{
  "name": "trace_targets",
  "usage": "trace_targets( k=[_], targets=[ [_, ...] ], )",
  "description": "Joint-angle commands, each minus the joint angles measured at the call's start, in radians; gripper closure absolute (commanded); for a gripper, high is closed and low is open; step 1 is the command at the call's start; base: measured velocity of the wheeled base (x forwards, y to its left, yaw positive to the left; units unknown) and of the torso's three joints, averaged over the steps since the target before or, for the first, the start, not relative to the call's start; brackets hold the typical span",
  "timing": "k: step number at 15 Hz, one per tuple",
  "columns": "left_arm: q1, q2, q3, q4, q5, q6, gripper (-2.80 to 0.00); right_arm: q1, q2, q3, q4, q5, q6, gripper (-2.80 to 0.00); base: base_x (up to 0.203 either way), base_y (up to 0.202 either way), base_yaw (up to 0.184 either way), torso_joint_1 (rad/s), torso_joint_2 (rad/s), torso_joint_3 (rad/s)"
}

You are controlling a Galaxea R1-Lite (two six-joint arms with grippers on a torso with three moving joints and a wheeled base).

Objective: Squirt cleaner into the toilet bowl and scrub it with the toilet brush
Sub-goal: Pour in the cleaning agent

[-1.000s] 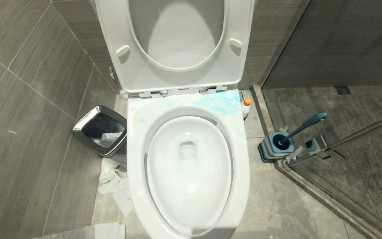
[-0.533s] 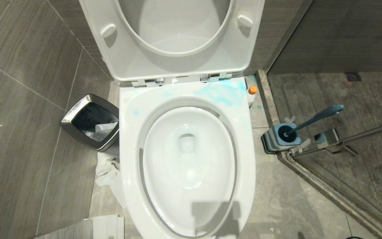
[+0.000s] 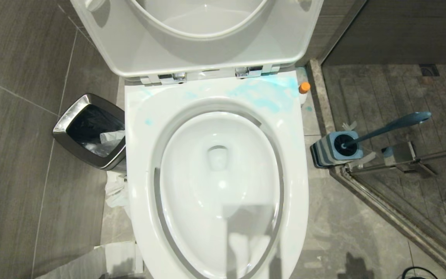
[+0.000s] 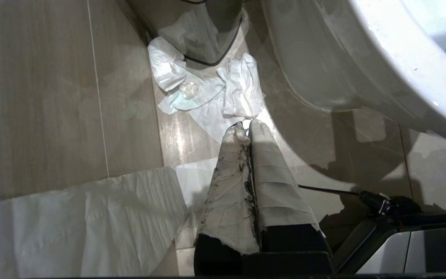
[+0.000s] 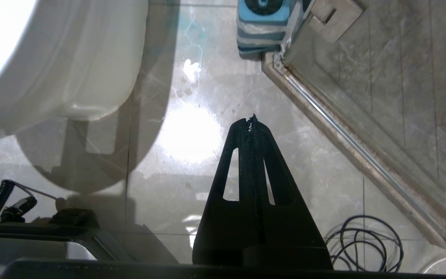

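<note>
The white toilet bowl (image 3: 192,116) fills the middle of the head view, seat and lid raised, with blue smears on its back rim. The cleaner (image 3: 304,88), a small white bottle with an orange cap, stands on the floor behind the bowl's right side. Further right, the toilet brush (image 3: 393,124) leans in its blue-and-grey striped base (image 3: 325,153), also (image 5: 259,37) by the shower frame. Neither arm shows in the head view. My left gripper (image 4: 247,124), fingers wrapped in white tape, is shut and empty above the floor left of the bowl (image 4: 381,66). My right gripper (image 5: 252,119) is shut and empty above the floor right of the bowl (image 5: 72,69).
A steel-rimmed waste bin (image 3: 68,124) stands left of the bowl, with crumpled paper (image 4: 211,89) on the floor beside it and a flat paper sheet (image 4: 76,221) nearer me. The shower's metal threshold (image 5: 347,139) runs along the right. A black cable coil (image 5: 366,242) lies on the floor.
The whole head view has shifted: the toilet sits higher and larger in the picture and more near floor shows, so the camera has come lower and closer. Nothing in the room moved.
</note>
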Motion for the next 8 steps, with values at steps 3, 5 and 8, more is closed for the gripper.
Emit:
trace_targets(
  k=[3,5,8],
  targets=[
    [0.0,0.002,0.0,0.0,-0.001,0.0,0.0,0.0,0.0,0.0,0.0,0.0,-0.001,0.0,0.0,0.0,0.0,0.005,0.0,-0.196],
    [0.0,0.002,0.0,0.0,-0.001,0.0,0.0,0.0,0.0,0.0,0.0,0.0,0.0,0.0,0.0,0.0,0.0,0.001,0.0,-0.196],
    [0.0,0.002,0.0,0.0,-0.001,0.0,0.0,0.0,0.0,0.0,0.0,0.0,0.0,0.0,0.0,0.0,0.0,0.0,0.0,-0.203]
  ],
)
